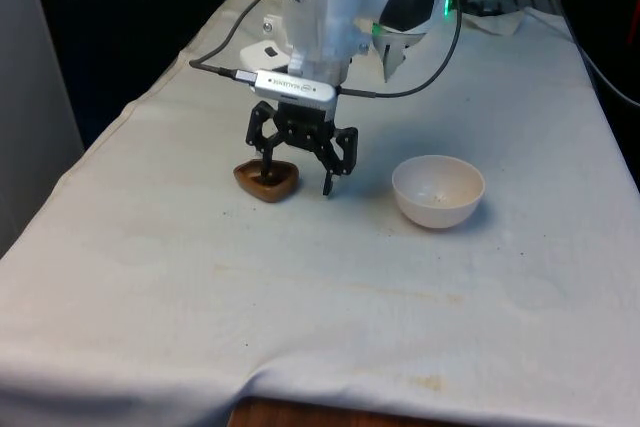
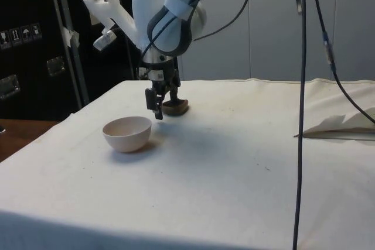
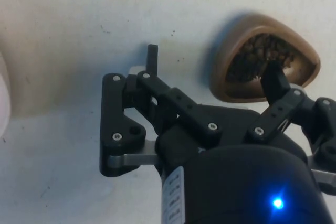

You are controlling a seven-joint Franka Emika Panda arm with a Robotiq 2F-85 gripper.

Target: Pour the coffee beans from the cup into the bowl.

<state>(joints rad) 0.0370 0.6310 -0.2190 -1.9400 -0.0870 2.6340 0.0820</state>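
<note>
Arm: white, bent down from above so that the wrist points straight at the bench; black cables loop off the wrist in the front and side views.

Claw [image 1: 297, 180]: black, two fingers spread wide apart, gripping nothing. In the front view one finger dips at the brown cup, the other hangs over bare cloth on the side towards the bowl. In the wrist view one fingertip [image 3: 273, 75] lies over the cup's rim, above the beans; the other fingertip [image 3: 151, 56] stands over plain cloth, clear of the cup. Whether the finger actually touches the cup cannot be told. In the side view the claw [image 2: 159, 108] sits low, just above the cloth.

Cup [image 1: 267, 180]: brown, low, rounded-triangular mouth, upright on the cloth just beside the claw, on the front view's left of the bowl. Coffee beans [image 3: 258, 55] lie dark inside it.

Bowl [image 1: 438, 190]: white, round, upright, near the cup but apart from it, on the front view's right. Inside pale, with a few faint specks.

Bench [image 1: 320, 307]: under a white cloth, creased, with faint brownish marks near the front edge and small dark specks around the cup.

Room: black curtains behind the arm in the front view; dark cabinets with small white symbol stickers in the side view, and a pale wall. A folded white sheet [image 2: 343, 126] lies at the bench's edge in the side view.

Writing: a silver bar on the wrist carries small lettering, not readable.
</note>
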